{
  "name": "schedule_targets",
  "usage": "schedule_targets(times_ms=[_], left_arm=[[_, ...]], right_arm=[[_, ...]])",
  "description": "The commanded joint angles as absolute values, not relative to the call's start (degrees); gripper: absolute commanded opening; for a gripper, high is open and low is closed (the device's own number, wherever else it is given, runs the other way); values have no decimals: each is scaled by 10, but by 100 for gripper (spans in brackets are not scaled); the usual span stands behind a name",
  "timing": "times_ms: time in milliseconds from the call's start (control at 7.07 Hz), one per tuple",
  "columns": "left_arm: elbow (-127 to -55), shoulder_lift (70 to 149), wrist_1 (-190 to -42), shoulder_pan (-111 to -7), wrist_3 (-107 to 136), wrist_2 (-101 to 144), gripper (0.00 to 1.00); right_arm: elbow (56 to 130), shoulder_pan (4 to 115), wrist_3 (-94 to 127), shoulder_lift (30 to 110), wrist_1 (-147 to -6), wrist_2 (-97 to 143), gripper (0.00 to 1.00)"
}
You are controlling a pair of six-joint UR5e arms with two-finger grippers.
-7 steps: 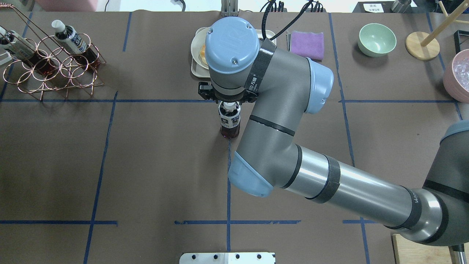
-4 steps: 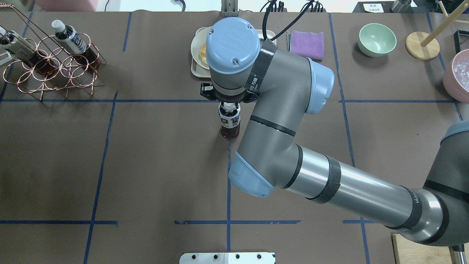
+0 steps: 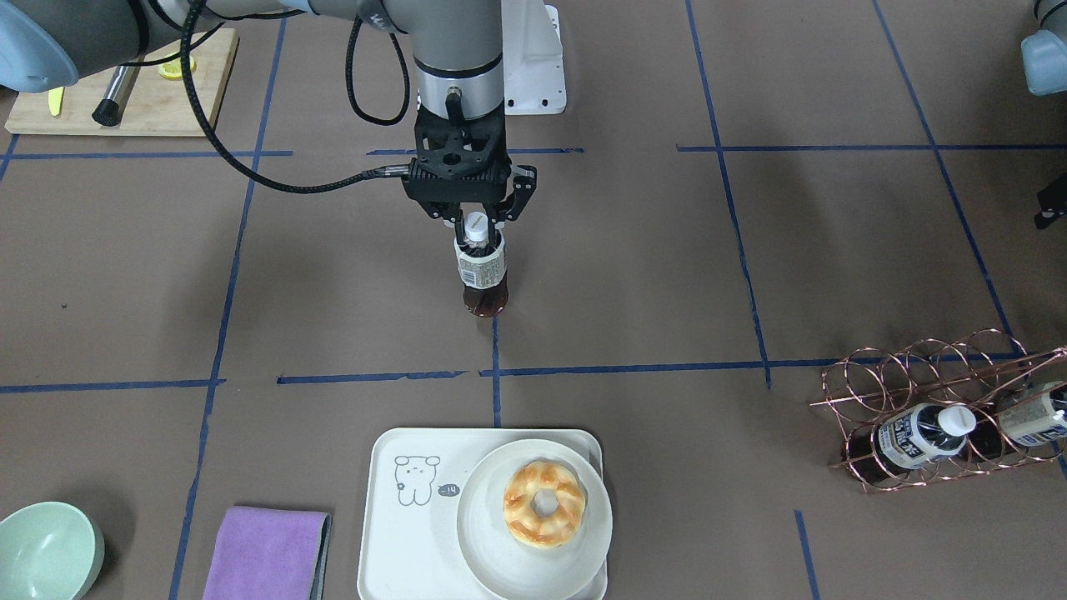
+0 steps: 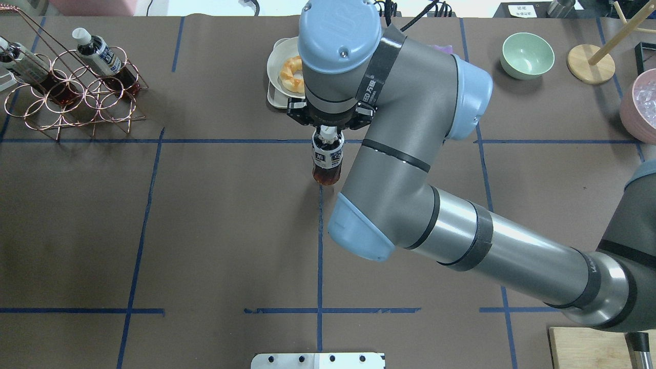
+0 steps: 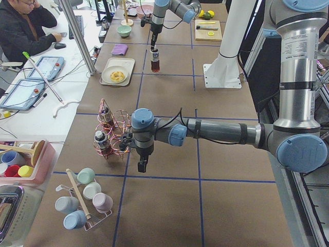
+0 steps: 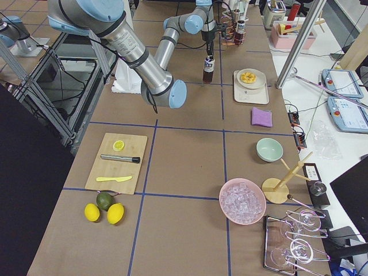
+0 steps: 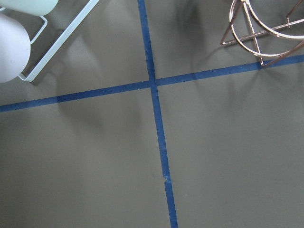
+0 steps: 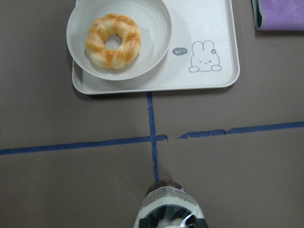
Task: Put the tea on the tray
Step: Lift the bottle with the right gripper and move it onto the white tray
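Observation:
The tea (image 3: pixel 482 268), a small clear bottle of dark liquid with a white cap, hangs upright over the brown table. My right gripper (image 3: pixel 476 222) is shut on its neck from above, as the overhead view also shows for the tea (image 4: pixel 326 161). The cream tray (image 3: pixel 408 533) with its line-drawn animal lies a short way beyond the bottle, and the right wrist view shows the tray (image 8: pixel 209 28) ahead of it. A white plate with a doughnut (image 3: pixel 543 503) fills one half of the tray. My left gripper (image 5: pixel 140 165) hangs by the copper rack; I cannot tell its state.
A copper wire rack (image 3: pixel 917 417) holds two more bottles at the robot's left. A purple cloth (image 3: pixel 267 550) and a green bowl (image 3: pixel 46 550) lie beside the tray. A wooden cutting board (image 3: pixel 125 83) with a knife sits near the robot's right.
My right arm has carried the tea a little toward the tray. The doughnut plate, partly covered by the wrist before, now shows a little more in the overhead view.

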State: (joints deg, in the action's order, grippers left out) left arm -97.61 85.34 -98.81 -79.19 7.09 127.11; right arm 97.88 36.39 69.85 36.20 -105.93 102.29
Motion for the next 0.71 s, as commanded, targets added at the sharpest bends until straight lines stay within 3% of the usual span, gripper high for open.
schedule_targets(times_ms=[0,566], left_arm=[[-981,854,-988,-792,72,1271,100],[-983,856,-988,-792,80,1272,100]], right_arm=[[958,428,651,344,-1055,1025,0],[656,508,628,237,-879,1048,0]])
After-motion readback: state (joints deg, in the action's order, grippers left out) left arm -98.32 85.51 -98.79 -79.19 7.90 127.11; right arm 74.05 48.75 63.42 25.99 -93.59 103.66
